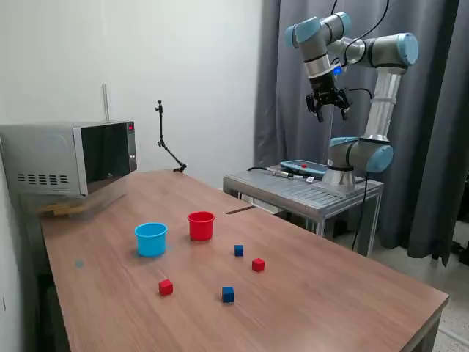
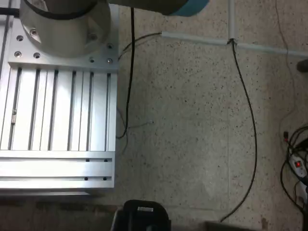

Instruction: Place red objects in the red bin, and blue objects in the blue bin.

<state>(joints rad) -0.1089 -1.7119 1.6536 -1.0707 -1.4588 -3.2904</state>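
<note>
Red bin (image 1: 201, 225) is sitting mid-table (image 1: 330, 293), blue bin (image 1: 151, 239) just beside it. Two red cubes (image 1: 258, 265) (image 1: 165, 287) and two blue cubes (image 1: 239, 250) (image 1: 228, 294) are lying near the red bin. Gripper (image 1: 327, 111) is hanging well apart, fingers spread, holding nothing.

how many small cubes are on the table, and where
4, all loose on the wooden table: blue cube nearest the red cup, red cube beside it, red cube and blue cube nearer the front edge. None looks hidden.

A long brown wooden table (image 1: 308, 301) fills the room's foreground before a plain white wall (image 1: 183, 66). Dark grey curtains (image 1: 432, 147) hang behind a ribbed aluminium stand (image 1: 293, 192). Speckled beige terrazzo floor (image 2: 192, 120) lies below.
</note>
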